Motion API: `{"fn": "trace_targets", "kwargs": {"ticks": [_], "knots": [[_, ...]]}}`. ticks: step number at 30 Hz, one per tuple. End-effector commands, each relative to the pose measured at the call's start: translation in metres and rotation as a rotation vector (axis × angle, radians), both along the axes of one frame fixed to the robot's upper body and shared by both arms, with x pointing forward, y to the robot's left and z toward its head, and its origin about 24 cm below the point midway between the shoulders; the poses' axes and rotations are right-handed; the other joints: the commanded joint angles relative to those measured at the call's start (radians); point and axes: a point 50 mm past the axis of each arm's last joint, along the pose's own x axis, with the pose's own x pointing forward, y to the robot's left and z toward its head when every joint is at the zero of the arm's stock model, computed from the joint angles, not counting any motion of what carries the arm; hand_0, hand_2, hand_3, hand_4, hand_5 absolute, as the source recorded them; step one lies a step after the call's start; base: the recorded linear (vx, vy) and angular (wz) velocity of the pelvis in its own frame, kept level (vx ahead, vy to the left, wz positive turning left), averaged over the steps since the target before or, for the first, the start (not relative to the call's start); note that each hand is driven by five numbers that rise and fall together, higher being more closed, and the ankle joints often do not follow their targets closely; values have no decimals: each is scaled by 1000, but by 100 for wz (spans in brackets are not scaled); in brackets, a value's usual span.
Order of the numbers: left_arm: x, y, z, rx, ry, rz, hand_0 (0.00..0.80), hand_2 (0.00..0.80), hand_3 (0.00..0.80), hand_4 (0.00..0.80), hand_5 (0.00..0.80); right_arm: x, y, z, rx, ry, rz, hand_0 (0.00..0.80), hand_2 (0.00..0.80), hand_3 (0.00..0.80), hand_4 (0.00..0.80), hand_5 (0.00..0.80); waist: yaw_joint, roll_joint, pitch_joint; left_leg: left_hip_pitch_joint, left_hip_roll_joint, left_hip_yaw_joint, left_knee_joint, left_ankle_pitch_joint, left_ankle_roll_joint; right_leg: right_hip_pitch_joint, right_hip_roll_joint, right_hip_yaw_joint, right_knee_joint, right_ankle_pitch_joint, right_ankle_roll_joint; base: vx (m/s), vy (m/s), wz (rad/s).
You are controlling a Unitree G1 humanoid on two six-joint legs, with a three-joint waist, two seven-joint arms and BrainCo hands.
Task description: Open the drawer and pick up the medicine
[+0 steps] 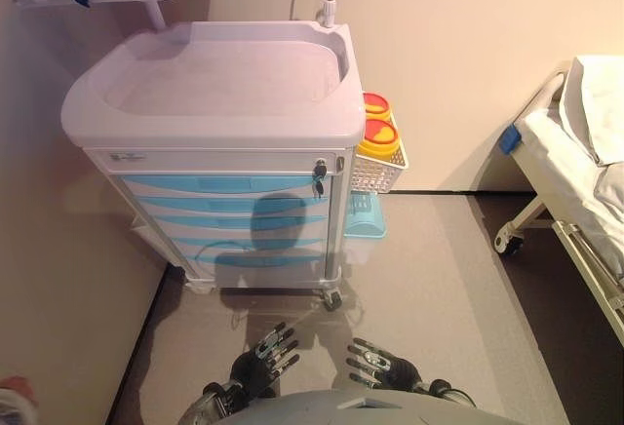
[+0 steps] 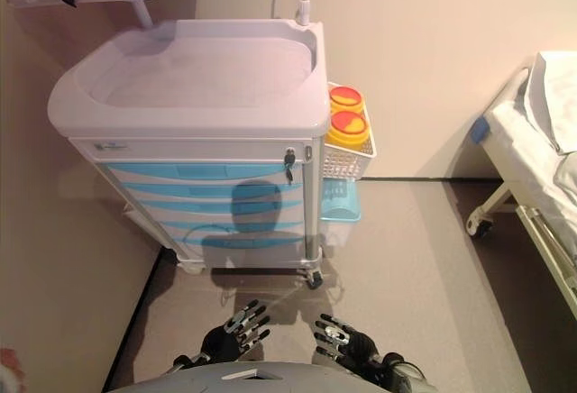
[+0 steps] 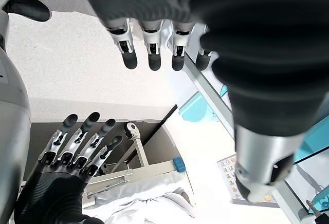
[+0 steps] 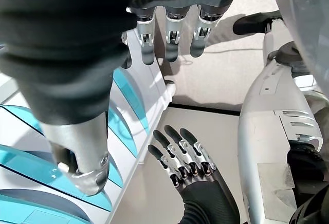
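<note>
**Blue drawers all closed, both hands empty**

Pale blue drawers (image 1: 229, 184) sit flush in the white cart (image 1: 214, 94), so no medicine shows. The left hand (image 1: 261, 359) and right hand (image 1: 375, 362) hang low over the grey floor (image 1: 439, 279), well short of the cart, fingers straight and spread, holding nothing. Yellow-lidded containers (image 1: 378, 133) sit in the cart's side basket (image 1: 378, 170); a bed (image 1: 575, 172) stands to the right.

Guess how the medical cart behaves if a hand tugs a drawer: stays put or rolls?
The cart stands on caster wheels, so it may roll towards the robot. Whether they're braked can't be told. Its drawers are all shut and it looks bulky, so probably not tippy.
</note>
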Motion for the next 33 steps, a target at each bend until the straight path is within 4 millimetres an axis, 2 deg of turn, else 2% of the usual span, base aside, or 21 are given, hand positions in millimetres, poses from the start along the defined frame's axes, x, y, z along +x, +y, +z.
{"fn": "trace_targets", "kwargs": {"ticks": [1,6,13,17,23,33], "knots": [[35,-6,10,-24,-105,4,0,0,0,0,0,20,13,5,56,-72,33,0,0,0,0,0,12,-35,28,35,-35,22,6,-70,44,-27,-36,-30,27,55,12,0,0,0],[35,-6,12,-56,-126,2,0,0,0,0,0,21,12,6,56,-74,38,0,0,0,0,0,12,-33,30,36,-35,24,6,-70,43,-27,-37,-31,29,54,13,0,0,0],[44,2,15,60,-173,81,0,0,0,0,0,22,14,7,60,-77,32,0,0,0,0,0,14,-32,33,36,-37,18,6,-69,44,-26,-38,-32,32,52,12,0,0,0],[45,1,16,64,-187,81,0,0,0,0,0,23,14,7,63,-79,23,0,0,0,0,0,19,-33,34,35,-39,15,6,-70,44,-24,-38,-36,31,51,11,0,0,0],[39,-5,15,-18,-163,55,0,0,0,0,0,23,14,7,64,-82,18,0,0,0,0,0,20,-31,38,32,-40,12,6,-69,46,-28,-40,-37,32,53,12,0,0,0],[32,-5,11,-128,-88,141,0,0,0,0,0,22,9,7,53,-92,-6,0,0,0,0,0,17,-29,53,25,-43,8,12,-71,51,-38,-46,-29,45,49,12,25,13,0]]}}
